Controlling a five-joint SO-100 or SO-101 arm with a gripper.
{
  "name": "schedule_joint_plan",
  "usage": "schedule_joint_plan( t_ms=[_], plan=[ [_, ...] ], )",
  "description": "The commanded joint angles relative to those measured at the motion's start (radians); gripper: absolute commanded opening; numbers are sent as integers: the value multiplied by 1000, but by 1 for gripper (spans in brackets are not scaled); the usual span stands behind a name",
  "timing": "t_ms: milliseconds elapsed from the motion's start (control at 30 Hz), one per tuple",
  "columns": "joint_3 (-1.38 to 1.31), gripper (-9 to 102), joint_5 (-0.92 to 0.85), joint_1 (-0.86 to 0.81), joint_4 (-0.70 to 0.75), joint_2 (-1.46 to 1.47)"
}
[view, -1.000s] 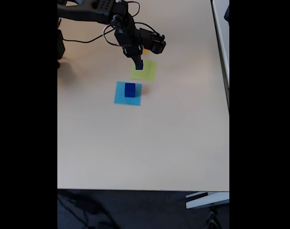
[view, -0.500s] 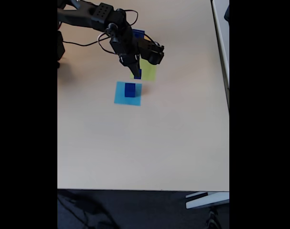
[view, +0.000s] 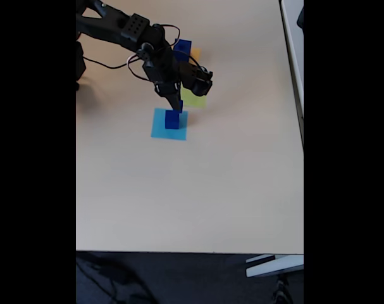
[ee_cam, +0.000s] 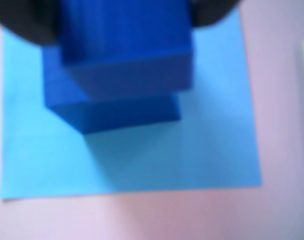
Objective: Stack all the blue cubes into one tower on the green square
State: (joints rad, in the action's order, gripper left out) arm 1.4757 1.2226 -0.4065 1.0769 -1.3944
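My fingers [view: 178,105] clamp small blue cube [ee_cam: 124,45], directly above larger cube [ee_cam: 111,107] on light-blue square [ee_cam: 212,125]; green square [view: 195,99] lies far-right.

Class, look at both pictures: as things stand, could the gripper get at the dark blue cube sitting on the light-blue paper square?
Probably not to grasp it. The gripper hangs right over the dark blue cube on the light-blue paper square, but it seems shut on a smaller blue cube, which sits between them.
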Motion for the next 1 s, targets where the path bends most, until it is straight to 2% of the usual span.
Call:
schedule_joint_plan(
  t_ms=[0, 967],
  plan=[
    [5, 0, -8, -12, -9, -64],
    [34, 0, -14, -41, -14, -69]
  ],
)
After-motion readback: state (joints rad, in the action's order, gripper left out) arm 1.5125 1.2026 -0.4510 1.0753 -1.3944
